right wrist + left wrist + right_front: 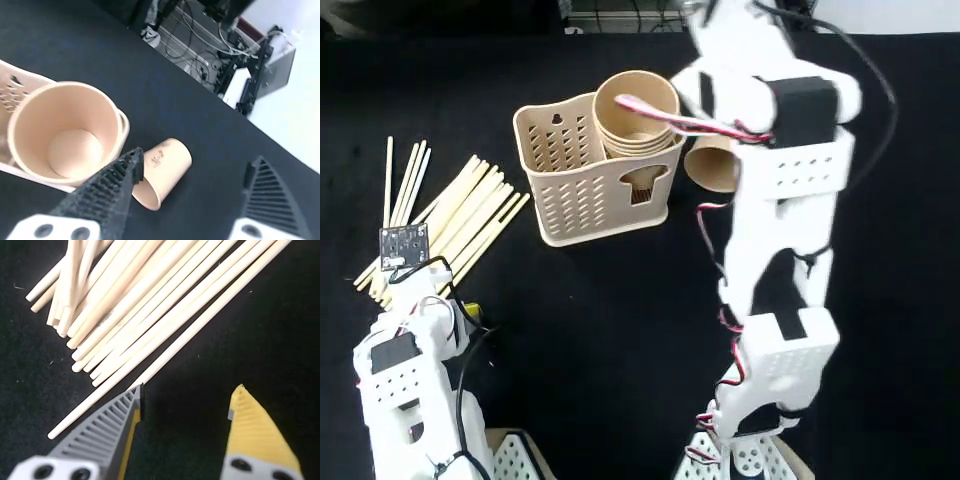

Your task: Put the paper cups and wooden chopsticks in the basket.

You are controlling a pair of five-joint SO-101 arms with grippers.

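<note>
The basket (pixel 582 195) stood up on the black table (pixel 620 330), near the far side. It had two parts. One part held a stack of paper cups (pixel 620 95), one inside the other. I could not see anything in the other part.

One more paper cup (pixel 710 165) lay on its side on the table, just beside the basket, on the side where the stack was. It was not in yet. My right pincer (pixel 199 156) hung over that cup (pixel 167 165). It was open wide and had nothing in it.

The wooden chopsticks (pixel 460 215) lay in a loose heap on the table, on the other side of the basket from the lone cup. They were near the basket but apart from it. I could see no chopsticks inside the basket. My left pincer (pixel 190 390) was low over the near end of the heap (pixel 150 305). It was only part open, with nothing in it. One chopstick lay just beside my grey finger (pixel 115 425). I could not tell if it touched.

So I think most of the cup job was done, with one cup left. I think the chopstick job had not begun yet, and all the sticks were left to do.
</note>
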